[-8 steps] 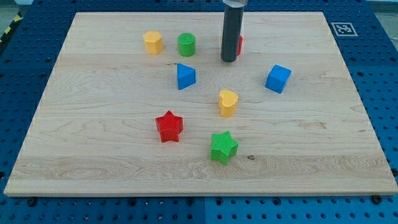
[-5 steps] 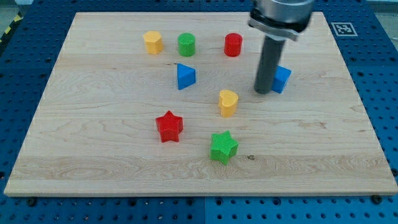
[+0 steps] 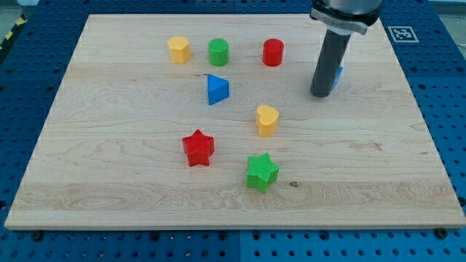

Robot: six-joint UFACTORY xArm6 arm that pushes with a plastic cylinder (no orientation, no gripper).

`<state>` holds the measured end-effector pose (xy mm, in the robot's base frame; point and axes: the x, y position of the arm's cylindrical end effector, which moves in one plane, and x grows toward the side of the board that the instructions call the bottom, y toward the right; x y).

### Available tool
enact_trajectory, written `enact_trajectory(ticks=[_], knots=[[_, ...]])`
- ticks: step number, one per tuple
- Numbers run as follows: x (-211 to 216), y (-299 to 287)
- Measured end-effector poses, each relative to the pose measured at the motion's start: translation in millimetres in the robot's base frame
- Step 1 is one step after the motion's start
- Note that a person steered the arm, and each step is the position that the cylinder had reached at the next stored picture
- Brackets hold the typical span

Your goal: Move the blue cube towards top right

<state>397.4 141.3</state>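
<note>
The blue cube [image 3: 338,73] sits in the upper right part of the wooden board [image 3: 109,145], almost fully hidden behind my rod; only a thin blue sliver shows on the rod's right side. My tip [image 3: 321,94] rests on the board at the cube's lower left, touching it or very close to it.
A yellow block [image 3: 179,49], a green cylinder [image 3: 218,52] and a red cylinder [image 3: 273,52] stand in a row near the view's top. A blue triangle [image 3: 216,89], a yellow heart [image 3: 267,120], a red star [image 3: 198,148] and a green star [image 3: 261,172] lie mid-board.
My tip swept from beside the red cylinder down and right to the blue cube's left side, then pushed up and right. The cube has shifted towards the view's top right.
</note>
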Motion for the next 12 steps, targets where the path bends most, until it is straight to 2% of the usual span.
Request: enact_trajectory(ticks=[2,7,9,12], knots=[[-24,1],[-15,101],[-20,96],[-55,59]])
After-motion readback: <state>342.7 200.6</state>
